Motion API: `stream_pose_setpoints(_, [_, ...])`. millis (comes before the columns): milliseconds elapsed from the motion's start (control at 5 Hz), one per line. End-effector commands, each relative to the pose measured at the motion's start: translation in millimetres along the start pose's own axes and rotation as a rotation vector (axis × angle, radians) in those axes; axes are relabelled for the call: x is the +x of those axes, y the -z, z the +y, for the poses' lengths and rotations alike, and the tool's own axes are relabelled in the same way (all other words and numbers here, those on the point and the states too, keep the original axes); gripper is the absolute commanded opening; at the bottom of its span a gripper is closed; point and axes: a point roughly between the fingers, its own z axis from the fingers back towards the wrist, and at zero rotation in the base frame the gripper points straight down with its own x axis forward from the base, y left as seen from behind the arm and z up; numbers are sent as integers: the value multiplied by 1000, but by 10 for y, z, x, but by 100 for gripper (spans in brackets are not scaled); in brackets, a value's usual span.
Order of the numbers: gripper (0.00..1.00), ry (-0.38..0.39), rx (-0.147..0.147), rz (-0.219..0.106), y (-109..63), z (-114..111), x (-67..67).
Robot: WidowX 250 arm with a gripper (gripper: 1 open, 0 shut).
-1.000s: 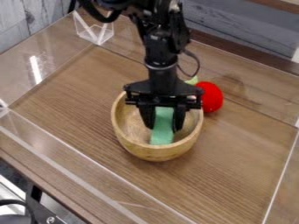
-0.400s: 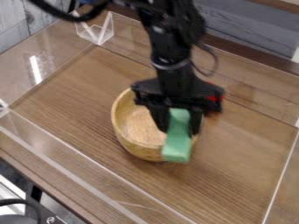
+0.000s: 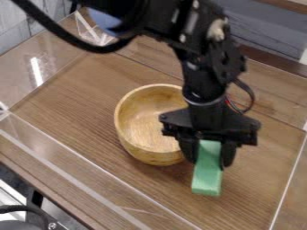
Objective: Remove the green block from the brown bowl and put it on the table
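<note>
My gripper (image 3: 211, 142) is clamped on the upper end of the flat, long green block (image 3: 209, 171), which hangs below it over the dark wood-grain table (image 3: 84, 162), clear of the round light-brown wooden bowl (image 3: 150, 135) alongside; released from this height, I reckon it could topple or bounce against the bowl.

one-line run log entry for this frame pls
pincer: shut on flat green rectangular block | block: outside round light-brown wooden bowl, above dark wood-grain table | bowl: empty | release: not yet
</note>
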Motion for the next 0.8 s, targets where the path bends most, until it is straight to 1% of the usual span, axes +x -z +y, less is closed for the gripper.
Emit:
stream_pose_setpoints(0, [0, 2, -11, -13, 35, -72, 10])
stream_pose_setpoints(400, [0, -9, -9, -5, -88, -275, -13])
stream_pose_setpoints(600, [0, -2, -12, 14, -153, -299, -14])
